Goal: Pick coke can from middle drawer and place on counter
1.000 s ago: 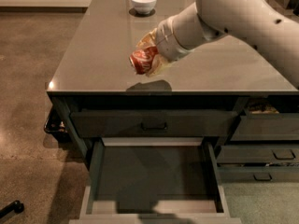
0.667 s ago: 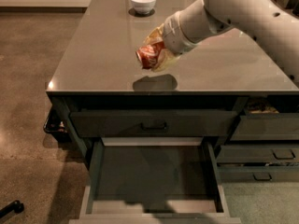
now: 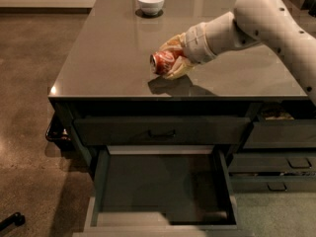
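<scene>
Upright white bowl (image 3: pixel 150 2), far back

Smooth cream-white arm (image 3: pixel 261 19) dotted with dark screws, ribbed wrist (image 3: pixel 197 42), yellowish jaws over counter (image 3: pixel 108 58).

This looks like a kitchen, perhaps an office or lab one. An island cabinet (image 3: pixel 123 132) of dark drawers carries a glossy grey worktop (image 3: pixel 103 58) on a bare polished concrete floor (image 3: pixel 29 107). The hand (image 3: pixel 170 63), clasped on a coke can (image 3: pixel 162 61), is over the worktop. A white bowl (image 3: pixel 150 2) sits beyond it, the pulled-out middle drawer (image 3: pixel 101 181) lies below it, and handled drawers (image 3: pixel 286 162) stack under the arm.
</scene>
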`<state>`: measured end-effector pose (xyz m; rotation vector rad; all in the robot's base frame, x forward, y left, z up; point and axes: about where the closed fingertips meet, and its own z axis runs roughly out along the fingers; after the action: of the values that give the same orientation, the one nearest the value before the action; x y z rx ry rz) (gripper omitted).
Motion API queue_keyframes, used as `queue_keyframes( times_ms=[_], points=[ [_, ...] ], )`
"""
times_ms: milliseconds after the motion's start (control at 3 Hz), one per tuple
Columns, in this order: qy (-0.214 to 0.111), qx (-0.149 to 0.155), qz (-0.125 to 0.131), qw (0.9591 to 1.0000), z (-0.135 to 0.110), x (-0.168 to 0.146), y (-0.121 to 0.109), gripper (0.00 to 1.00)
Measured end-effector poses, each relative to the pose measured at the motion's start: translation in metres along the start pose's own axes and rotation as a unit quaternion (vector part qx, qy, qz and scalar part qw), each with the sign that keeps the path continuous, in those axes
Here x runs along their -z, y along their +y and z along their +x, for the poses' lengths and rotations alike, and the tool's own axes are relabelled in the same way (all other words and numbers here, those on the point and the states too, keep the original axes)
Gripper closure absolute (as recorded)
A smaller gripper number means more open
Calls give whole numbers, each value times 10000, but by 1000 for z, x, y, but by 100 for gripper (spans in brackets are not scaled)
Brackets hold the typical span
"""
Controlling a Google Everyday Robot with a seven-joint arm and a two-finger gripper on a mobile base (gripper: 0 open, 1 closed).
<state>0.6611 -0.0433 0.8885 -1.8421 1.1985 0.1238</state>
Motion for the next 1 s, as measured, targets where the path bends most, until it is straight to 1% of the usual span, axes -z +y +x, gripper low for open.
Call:
queue_keyframes(
  times_ms=[333,1000],
  points=[
    [-39,-34,-1,10000,1,-1,1,82],
    [-39,-34,-2,10000,0,-2,1,35]
  ],
)
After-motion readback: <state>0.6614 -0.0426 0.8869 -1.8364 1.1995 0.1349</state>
